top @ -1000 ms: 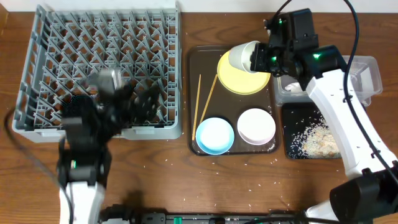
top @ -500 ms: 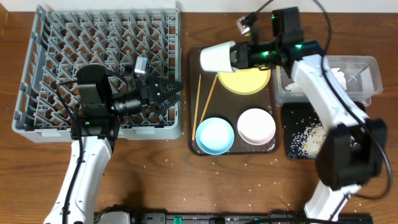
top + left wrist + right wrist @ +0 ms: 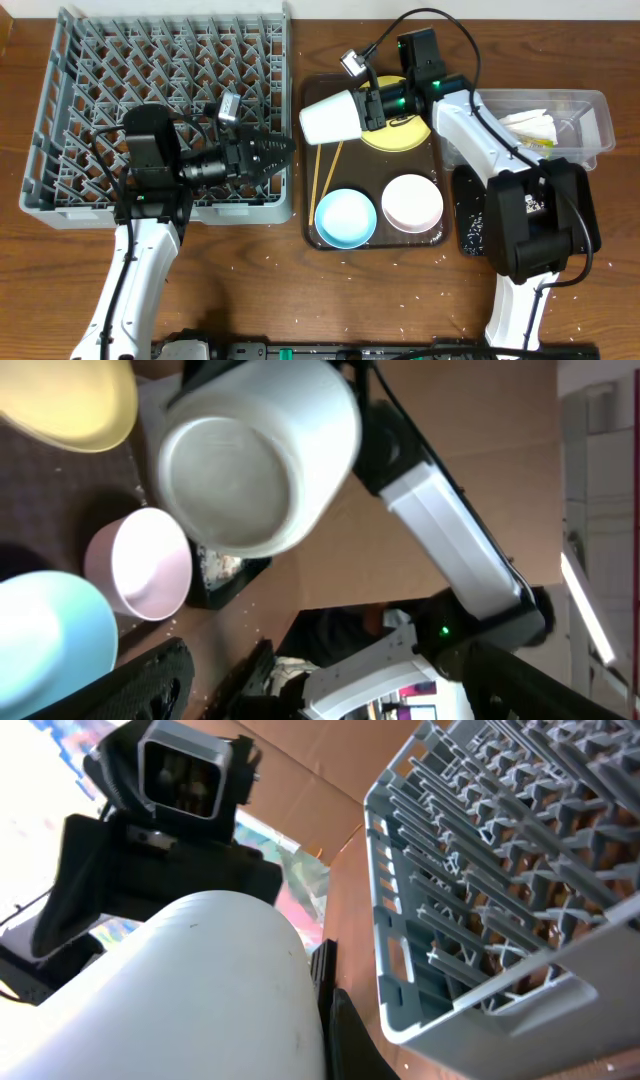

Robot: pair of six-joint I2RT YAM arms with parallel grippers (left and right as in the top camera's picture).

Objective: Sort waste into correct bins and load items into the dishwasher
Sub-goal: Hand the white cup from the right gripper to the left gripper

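My right tool (image 3: 366,105) is clamped on the cup (image 3: 328,118), holding it sideways with its base toward my left tool (image 3: 283,153). That tool's fingers are spread wide with nothing between them. The cup hangs between the two tools, over the brown tray's (image 3: 310,190) edge. The rack (image 3: 70,100) lies under the left tool. The counter (image 3: 300,290) is brown wood flecked with rice (image 3: 405,302). Past the rack, my right wrist view shows cardboard (image 3: 320,770). The colourful print beside it is too blurred to read.
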